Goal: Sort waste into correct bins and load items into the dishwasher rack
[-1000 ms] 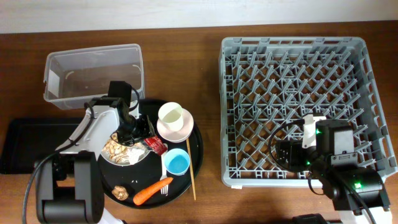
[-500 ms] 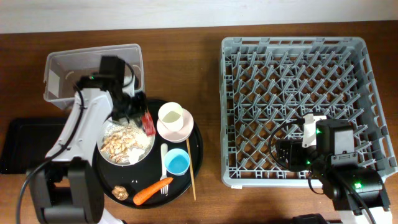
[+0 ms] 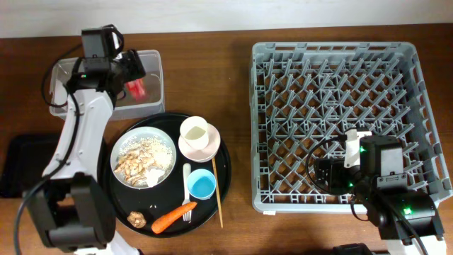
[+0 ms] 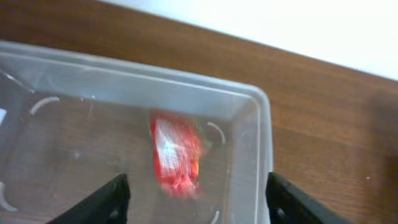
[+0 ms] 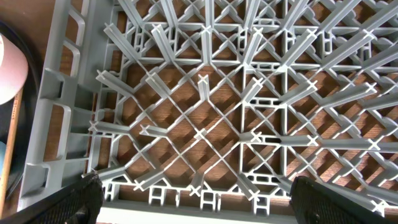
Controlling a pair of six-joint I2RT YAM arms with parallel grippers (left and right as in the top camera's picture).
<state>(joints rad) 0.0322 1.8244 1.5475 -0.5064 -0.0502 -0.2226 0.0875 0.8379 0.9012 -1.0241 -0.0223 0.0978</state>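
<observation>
My left gripper (image 3: 133, 71) is open above the clear tub (image 3: 145, 106). The crumpled red snack wrapper (image 3: 134, 88) is free of the fingers and blurred inside the tub; in the left wrist view it (image 4: 176, 155) lies between my wide-open fingers (image 4: 198, 193) near the tub's corner (image 4: 186, 87). My right gripper (image 3: 322, 175) is open and empty over the front of the grey dishwasher rack (image 3: 333, 53), whose lattice (image 5: 62, 93) fills the right wrist view between the fingers (image 5: 193, 186). The white plate (image 3: 166, 138) holds beige scraps (image 3: 138, 161).
The big round black tray (image 3: 223, 170) holds the plate, a cream cup (image 3: 193, 130) in a pink bowl (image 3: 209, 147), a blue cup (image 3: 202, 185), a fork (image 3: 187, 173), a carrot (image 3: 172, 217) and a chopstick (image 3: 219, 198). The shallow black tray (image 3: 18, 166) lies at the left.
My left arm lifted the red wrapper off the plate, carried it back over the clear tub and opened; the wrapper is now loose in the tub. The right arm has not moved.
</observation>
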